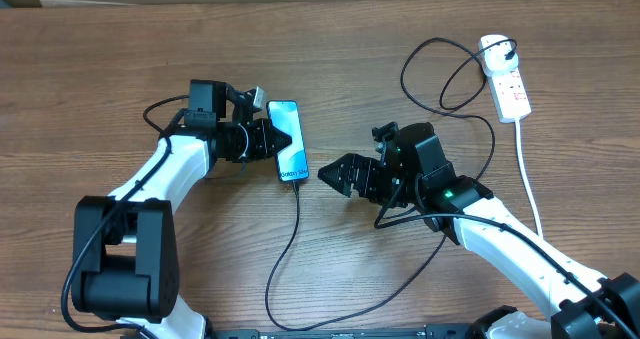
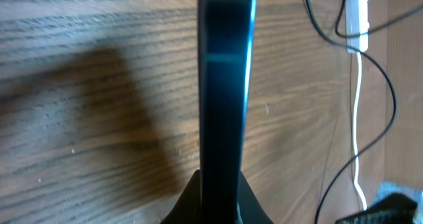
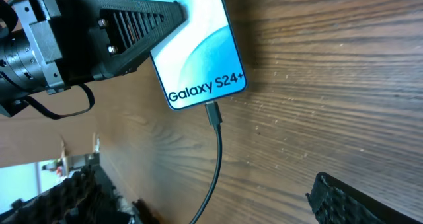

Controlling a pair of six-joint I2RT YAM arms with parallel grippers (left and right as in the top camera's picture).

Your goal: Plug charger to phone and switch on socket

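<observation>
The phone point(image 1: 288, 139) lies left of centre in the overhead frame, screen up. The left gripper point(image 1: 272, 141) is clamped on its long edge; in the left wrist view only the phone's dark edge shows, its fingers cut off at the bottom. The charger point(image 1: 283, 259) has its connector point(image 3: 213, 112) seated in the phone's lower end. Its cable drops to the bottom edge, then loops up to the socket point(image 1: 510, 84) at upper right, where the plug point(image 1: 497, 49) sits. The switch's position is too small to read. The right gripper point(image 1: 338, 174) is just right of the phone, fingers point(image 3: 357, 197) apart and holding nothing. The socket's white cord point(image 1: 528, 179) trails down the wooden worktop point(image 1: 100, 79).
</observation>
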